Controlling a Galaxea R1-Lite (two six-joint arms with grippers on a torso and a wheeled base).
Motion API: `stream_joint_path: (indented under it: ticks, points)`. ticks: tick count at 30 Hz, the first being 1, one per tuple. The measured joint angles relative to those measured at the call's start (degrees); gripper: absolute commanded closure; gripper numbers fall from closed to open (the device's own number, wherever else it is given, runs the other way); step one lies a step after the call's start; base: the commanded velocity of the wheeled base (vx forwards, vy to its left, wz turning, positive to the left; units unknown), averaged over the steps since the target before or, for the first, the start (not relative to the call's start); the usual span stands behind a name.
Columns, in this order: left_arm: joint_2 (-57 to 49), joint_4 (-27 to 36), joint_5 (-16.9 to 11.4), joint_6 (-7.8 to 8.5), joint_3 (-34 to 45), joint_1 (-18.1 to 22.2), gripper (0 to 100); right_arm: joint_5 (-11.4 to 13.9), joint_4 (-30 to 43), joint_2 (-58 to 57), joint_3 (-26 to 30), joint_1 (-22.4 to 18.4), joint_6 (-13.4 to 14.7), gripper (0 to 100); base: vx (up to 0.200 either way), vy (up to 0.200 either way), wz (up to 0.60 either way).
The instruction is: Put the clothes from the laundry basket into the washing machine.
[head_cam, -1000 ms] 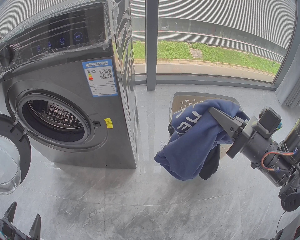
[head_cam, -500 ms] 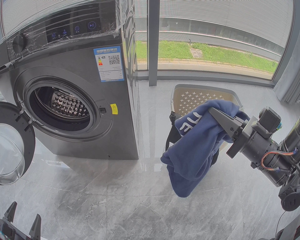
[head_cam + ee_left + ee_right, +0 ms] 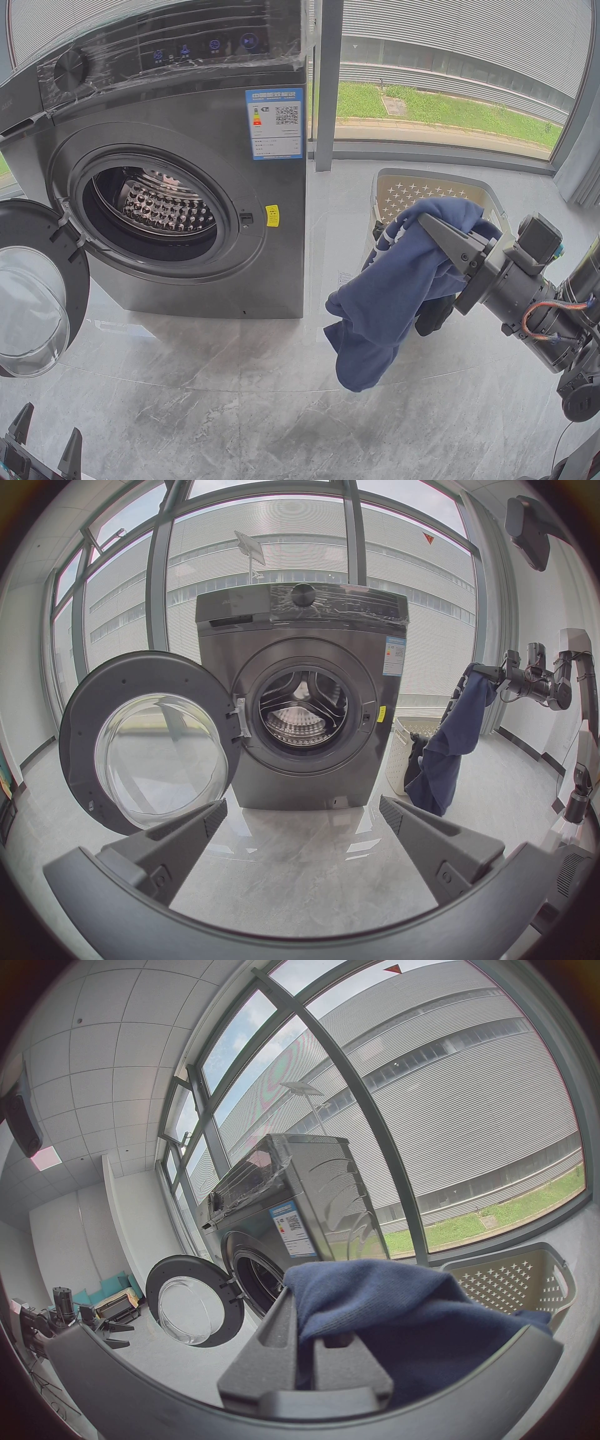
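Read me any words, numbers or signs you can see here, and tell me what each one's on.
Energy label on the washing machine front: QR code visible, print too small to read.
Yellow sticker beside the door opening: too small to read.
Control panel: lit icons only, no readable words.
Blue sweatshirt held by the right tool: white lettering folded over, unreadable.

You have bright daylight in all three views; it comes in through the big window behind the washing machine. The polished floor gives this light back in pale streaks beside the machine's base, and the shadows on it are soft. The plastic film on top of the machine and the round door glass show glare, while the inside of the drum is dim. In both wrist views straight lines bend strongly toward the edges, and the corners go black.
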Motion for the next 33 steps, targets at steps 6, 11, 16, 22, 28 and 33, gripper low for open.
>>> stream_joint_path:
  ticks: [6, 11, 16, 22, 28, 33]
  points:
    - [0.0, 0.0, 0.0, 0.00, 0.0, 0.0, 0, -0.1, 0.0, 0.0, 0.0, 0.0, 0.0, 100, 0.000, 0.133, 0.00]
    - [0.0, 0.1, 0.0, 0.02, 0.0, 0.0, 0, -0.1, 0.0, 0.0, 0.0, 0.0, 0.0, 100, 0.000, 0.000, 0.00]
    - [0.0, 0.0, 0.0, 0.00, 0.0, 0.0, 0, 0.0, -0.1, 0.0, 0.1, 0.0, 0.0, 100, 0.000, 0.160, 0.00]
    - [0.0, 0.0, 0.0, 0.00, 0.0, 0.0, 0, 0.0, 0.0, 0.0, 0.1, 0.0, 0.0, 100, 0.000, 0.200, 0.00]
    - [0.0, 0.1, 0.0, 0.00, 0.0, 0.0, 0, -0.1, 0.0, 0.0, 0.1, 0.0, 0.0, 100, 0.000, 0.200, 0.00]
    - [0.0, 0.1, 0.0, 0.00, 0.0, 0.0, 0, -0.1, 0.0, 0.0, 0.1, -0.1, 0.0, 100, 0.000, 0.200, 0.00]
